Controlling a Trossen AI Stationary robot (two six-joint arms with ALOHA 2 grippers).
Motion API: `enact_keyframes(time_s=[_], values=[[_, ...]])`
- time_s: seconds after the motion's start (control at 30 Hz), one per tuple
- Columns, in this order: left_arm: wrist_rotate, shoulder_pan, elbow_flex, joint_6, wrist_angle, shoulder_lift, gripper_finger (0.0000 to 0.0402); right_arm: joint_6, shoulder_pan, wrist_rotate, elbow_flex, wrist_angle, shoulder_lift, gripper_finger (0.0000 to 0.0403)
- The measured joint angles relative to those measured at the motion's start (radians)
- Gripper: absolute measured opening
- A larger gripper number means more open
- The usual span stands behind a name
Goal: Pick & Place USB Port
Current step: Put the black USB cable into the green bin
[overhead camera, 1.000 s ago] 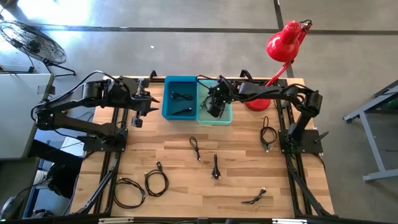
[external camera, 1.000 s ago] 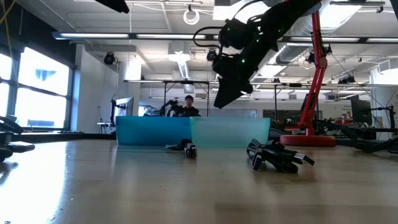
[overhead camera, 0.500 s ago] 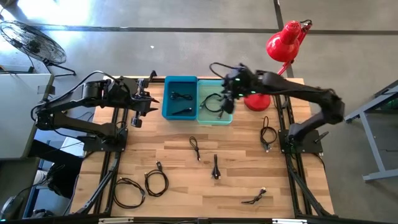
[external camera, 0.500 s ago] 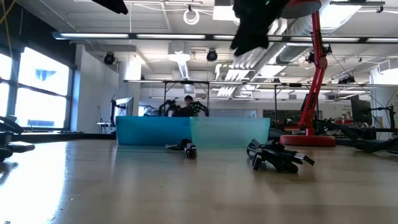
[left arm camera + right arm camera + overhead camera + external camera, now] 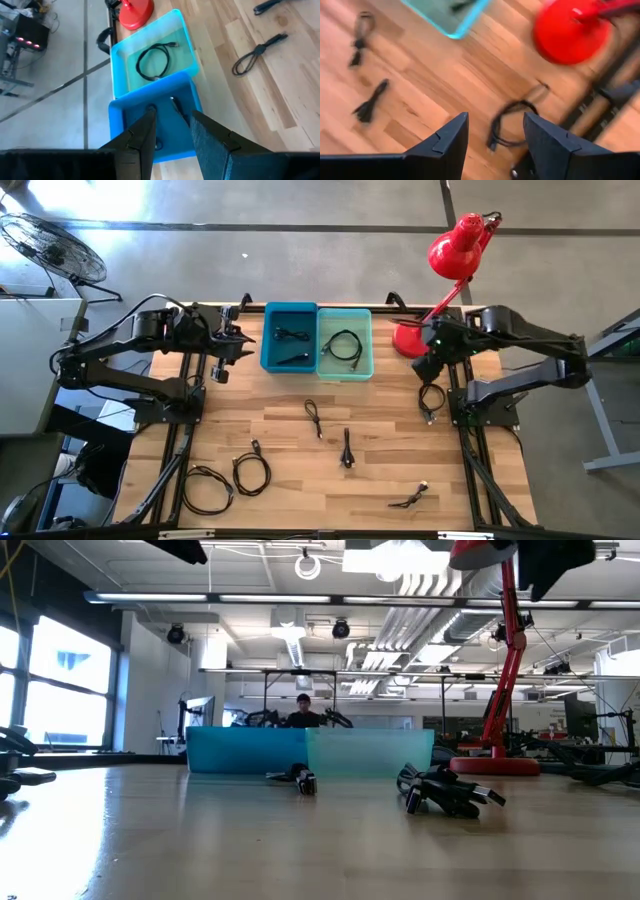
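Now the right pincer, gaping and carrying nothing, is hanging over a coiled cable and should be dropping straight onto it.

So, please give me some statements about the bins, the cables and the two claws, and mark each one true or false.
1. The teal bin holds one coiled cable. True.
2. The right claw hangs over the blue bin. False: it is beside the red lamp's base, above a looped cable on the table.
3. The right claw carries a cable. False: its open fingers are empty.
4. The two bins stand side by side, touching. True.
5. The left claw is beside the blue bin. True.
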Motion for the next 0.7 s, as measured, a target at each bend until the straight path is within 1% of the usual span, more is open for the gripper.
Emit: enact_keyframes(time_s=[0.07, 0.17, 0.3, 0.4, 0.5, 0.6, 0.7], values=[[-0.007, 0.000, 0.000, 0.000, 0.013, 0.000, 0.0117, 0.066, 0.024, 0.012, -0.010, 0.002, -0.001, 0.0181], [-0.007, 0.000, 0.000, 0.003, 0.019, 0.000, 0.0117, 0.163, 0.060, -0.006, -0.064, 0.024, 0.012, 0.0181], [-0.007, 0.000, 0.000, 0.000, 0.019, 0.000, 0.0117, 0.234, 0.095, -0.082, -0.214, 0.024, 0.032, 0.0181], [-0.001, 0.000, 0.000, -0.003, 0.015, 0.000, 0.0117, 0.249, 0.116, -0.096, -0.345, 0.054, 0.035, 0.0181], [0.014, 0.000, 0.000, -0.020, 0.008, 0.000, 0.0117, 0.250, 0.124, -0.115, -0.466, 0.136, 0.036, 0.0181], [0.017, 0.000, 0.000, -0.027, 0.007, 0.000, 0.0117, 0.268, 0.124, -0.185, -0.576, 0.251, 0.036, 0.0181], [0.017, 0.000, 0.000, -0.027, 0.007, 0.000, 0.0117, 0.275, 0.124, -0.258, -0.678, 0.403, 0.036, 0.0181]])
